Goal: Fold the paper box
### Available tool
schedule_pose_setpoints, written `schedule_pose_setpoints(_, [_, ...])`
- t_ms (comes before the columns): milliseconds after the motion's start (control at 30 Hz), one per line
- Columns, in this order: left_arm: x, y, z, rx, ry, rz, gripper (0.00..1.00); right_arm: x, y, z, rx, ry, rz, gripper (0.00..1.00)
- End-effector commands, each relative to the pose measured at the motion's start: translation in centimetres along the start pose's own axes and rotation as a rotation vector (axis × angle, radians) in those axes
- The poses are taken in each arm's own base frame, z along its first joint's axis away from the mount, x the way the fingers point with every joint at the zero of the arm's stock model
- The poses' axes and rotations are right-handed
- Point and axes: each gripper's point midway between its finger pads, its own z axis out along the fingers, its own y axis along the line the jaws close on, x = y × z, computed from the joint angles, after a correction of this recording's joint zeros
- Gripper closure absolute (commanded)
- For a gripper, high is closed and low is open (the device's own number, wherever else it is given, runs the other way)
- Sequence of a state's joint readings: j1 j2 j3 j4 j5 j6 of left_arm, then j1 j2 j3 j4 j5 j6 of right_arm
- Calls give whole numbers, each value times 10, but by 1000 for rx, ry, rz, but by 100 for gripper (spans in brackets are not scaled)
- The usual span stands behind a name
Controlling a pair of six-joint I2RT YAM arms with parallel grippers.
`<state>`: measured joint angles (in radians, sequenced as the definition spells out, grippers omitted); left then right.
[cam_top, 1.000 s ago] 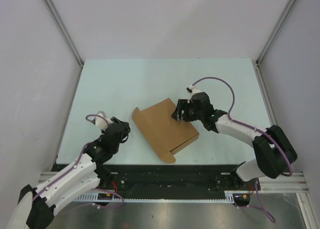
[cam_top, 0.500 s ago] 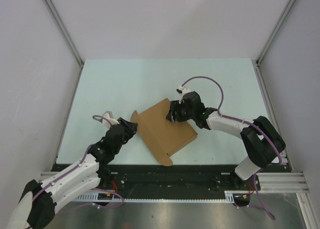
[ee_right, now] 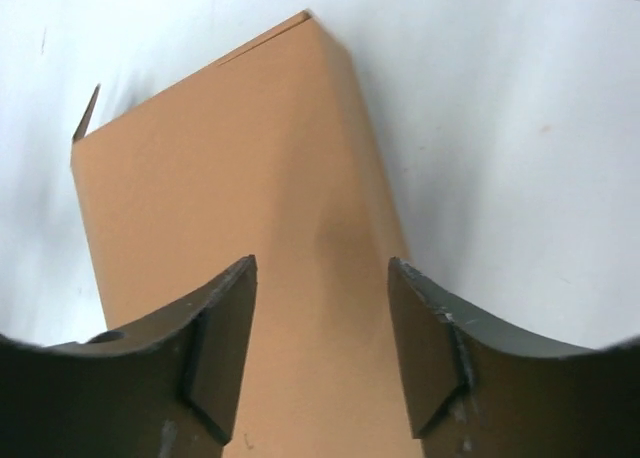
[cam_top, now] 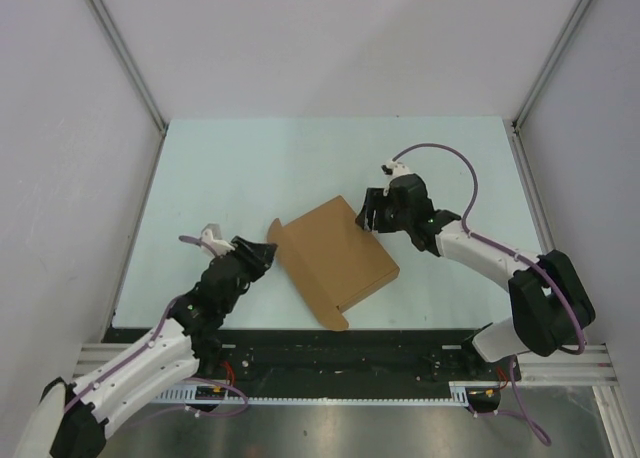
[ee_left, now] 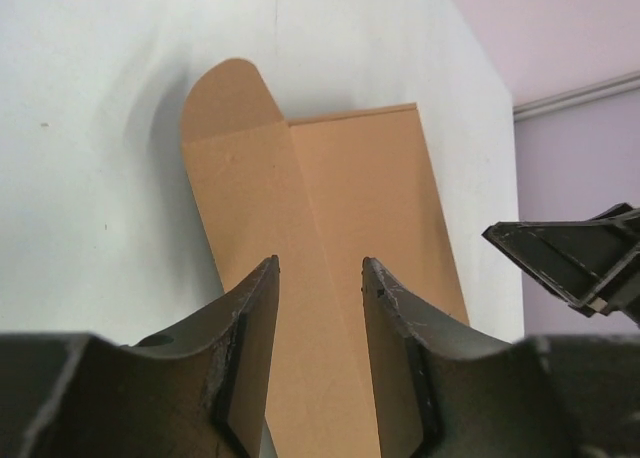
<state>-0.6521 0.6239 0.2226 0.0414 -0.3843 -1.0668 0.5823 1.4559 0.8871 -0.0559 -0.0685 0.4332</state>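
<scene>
**A:** What has changed, starting on the left?

**B:** A second ago the black two-finger left gripper (cam_top: 262, 252), on its white arm, stood apart from the plain brown cardboard paper box (cam_top: 335, 253). Now it has come up to the box's left corner, just beside the rounded tab there. Its jaws stand apart with nothing pinched between them. In the wrist view cardboard shows through the gap, and I cannot tell whether the fingers touch it.

**A:** And the box itself?

**B:** It is much where it was. It lies skewed on the table between the two grippers. A narrow creased flap runs along its left edge, with a rounded tab at each end.

**A:** The right side?

**B:** Half a second ago the black right gripper (cam_top: 368, 213) reached in over the box's top panel. It has since drawn back to the box's right edge. Its jaws are parted and hold nothing. From its own wrist camera the brown panel stretches away below and beyond the fingers.

**A:** What surrounds the box?

**B:** A smooth, pale blue-green table (cam_top: 250, 168) spreads out around the box on every side. Plain grey-white walls (cam_top: 330, 38) stand to the left of the box, behind it and to its right. Slim metal posts (cam_top: 122, 53) slant up from the two far corners. On the near side of the box a black and silver rail (cam_top: 400, 363) carries the arm bases.
</scene>
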Motion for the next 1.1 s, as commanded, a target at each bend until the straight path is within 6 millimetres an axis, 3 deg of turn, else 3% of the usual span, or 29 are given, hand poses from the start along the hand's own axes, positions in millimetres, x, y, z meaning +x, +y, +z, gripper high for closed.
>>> schedule_pose_setpoints(0, [-12,12,-8,-49,-48,16,56,-2,-14,-3,43,23,0,44])
schedule_pose_setpoints(167, [6,36,-10,-102,-5,-32,57,17,-19,7,64,68,-12,54])
schedule_pose_setpoints(300, [14,45,-11,-112,12,-61,57,28,-34,13,121,96,-10,59])
schedule_pose_setpoints(800, [6,42,-12,-112,-14,-38,57,56,-76,26,236,181,23,67])
schedule_pose_setpoints(1067, [-9,33,-16,-103,-60,-22,57,67,-104,30,312,217,73,71])
